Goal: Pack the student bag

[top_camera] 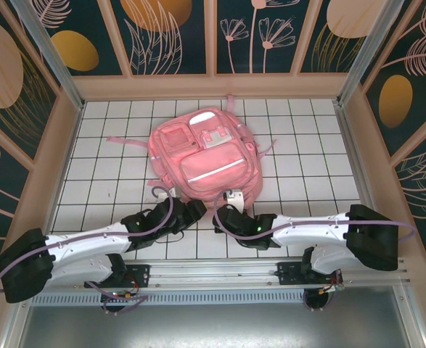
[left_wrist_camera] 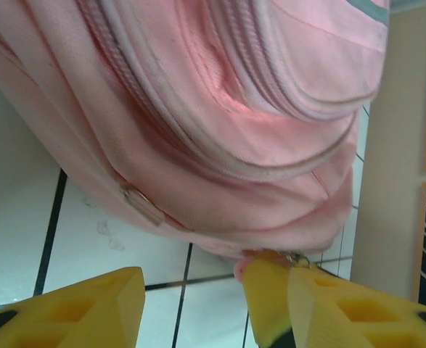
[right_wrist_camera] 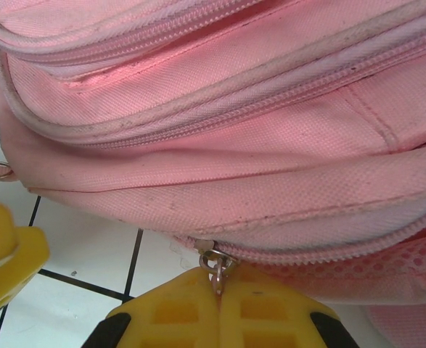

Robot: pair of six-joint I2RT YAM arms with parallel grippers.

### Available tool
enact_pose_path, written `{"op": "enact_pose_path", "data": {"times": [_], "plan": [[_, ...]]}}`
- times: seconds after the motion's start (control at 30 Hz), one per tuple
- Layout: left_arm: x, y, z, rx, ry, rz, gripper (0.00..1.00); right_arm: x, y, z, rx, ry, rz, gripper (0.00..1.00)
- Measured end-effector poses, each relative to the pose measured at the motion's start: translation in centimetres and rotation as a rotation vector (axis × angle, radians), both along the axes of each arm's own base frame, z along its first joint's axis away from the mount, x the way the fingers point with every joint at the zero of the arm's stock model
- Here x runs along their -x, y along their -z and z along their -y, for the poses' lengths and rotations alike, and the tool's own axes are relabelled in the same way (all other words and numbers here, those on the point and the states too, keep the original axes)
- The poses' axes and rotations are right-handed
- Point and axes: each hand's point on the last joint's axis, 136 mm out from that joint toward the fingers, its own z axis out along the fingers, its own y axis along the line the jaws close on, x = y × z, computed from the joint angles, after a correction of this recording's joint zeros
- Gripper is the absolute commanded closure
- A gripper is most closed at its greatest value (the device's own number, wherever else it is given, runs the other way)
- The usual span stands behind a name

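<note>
While the right gripper (right_wrist_camera: 218, 291) pinches the zipper pull (right_wrist_camera: 214, 261) shut between its fingers, the student bag (top_camera: 205, 156) lies front-up mid-table.
At the bag's near corner the left gripper (left_wrist_camera: 194, 290) stands open, one finger near a pink tab (left_wrist_camera: 247, 262). Packing looks barely begun: zips seem closed. Bare tiled table (top_camera: 96, 145) flanks the bag; walls (top_camera: 213, 85) fence back and sides.

Student bag (top_camera: 205, 156) lies on the table (top_camera: 314, 167); left gripper (left_wrist_camera: 198, 290) at its near-left corner, right gripper (right_wrist_camera: 218, 279) apparently against its near edge.
</note>
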Motion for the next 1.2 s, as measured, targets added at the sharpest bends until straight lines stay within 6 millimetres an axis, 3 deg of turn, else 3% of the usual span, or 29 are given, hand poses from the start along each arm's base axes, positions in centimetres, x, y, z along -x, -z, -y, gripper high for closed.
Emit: {"op": "enact_pose_path", "data": {"times": [0.17, 0.3, 0.37, 0.4, 0.67, 0.87, 1.2], "plan": [[-1.8, 0.3, 0.2, -0.049, -0.072, 0.022, 0.48, 0.1, 0.1, -0.1, -0.008, -0.004, -0.002, 1.0], [-3.1, 0.0, 0.8, -0.084, -0.1, 0.048, 0.85, 0.2, -0.1, 0.1, -0.016, -0.008, -0.003, 1.0], [-3.3, 0.0, 0.7, -0.1, -0.108, 0.052, 0.98, 0.3, -0.2, 0.2, -0.019, -0.008, -0.003, 1.0], [-3.3, 0.0, 0.6, -0.112, -0.109, 0.054, 1.0, 0.3, -0.3, 0.3, -0.022, -0.008, -0.002, 1.0], [-3.1, -2.1, -1.4, -0.115, -0.15, 0.092, 1.0, -0.5, -1.7, 1.5, -0.071, 0.024, 0.008, 1.0], [-3.6, -3.2, -6.4, -0.12, -0.236, 0.118, 1.0, -2.1, -2.7, 3.4, -0.111, 0.061, 0.01, 1.0], [-4.7, -3.2, -10.8, -0.231, -0.248, 0.123, 1.0, -2.9, -2.3, 2.2, -0.108, -0.046, -0.005, 1.0]]}}
